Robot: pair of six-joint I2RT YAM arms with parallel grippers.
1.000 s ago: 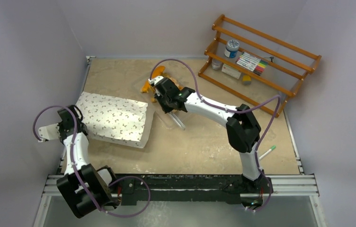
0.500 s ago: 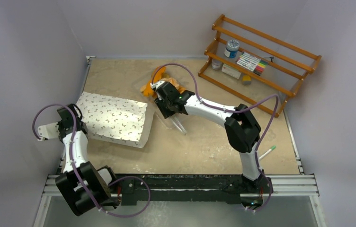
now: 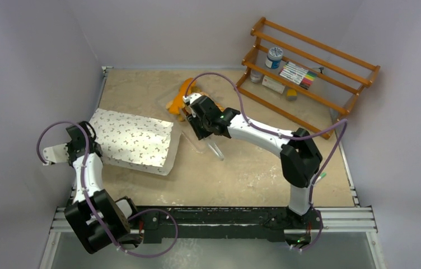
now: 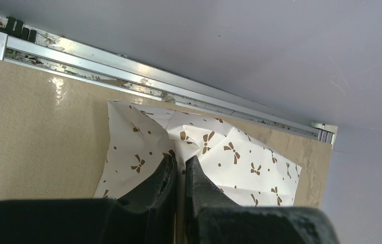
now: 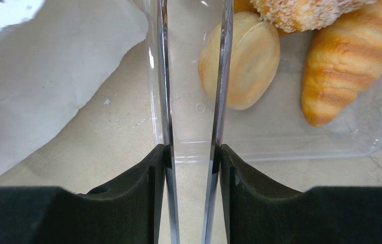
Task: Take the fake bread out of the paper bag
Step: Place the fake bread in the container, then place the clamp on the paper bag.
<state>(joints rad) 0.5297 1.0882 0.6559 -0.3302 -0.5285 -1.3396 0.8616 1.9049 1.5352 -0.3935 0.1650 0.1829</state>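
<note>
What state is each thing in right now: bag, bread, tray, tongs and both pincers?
paper bag, lying on its side, left end pinched, inside hidden.
fake bread, visible pieces lie in the tray, outside the bag.
clear tray, upright, holding the bread.
tongs, gripped, arms apart over the tray, tips out of view.
left pincer, shut on the paper bag.
right pincer, shut on the tongs.
</note>
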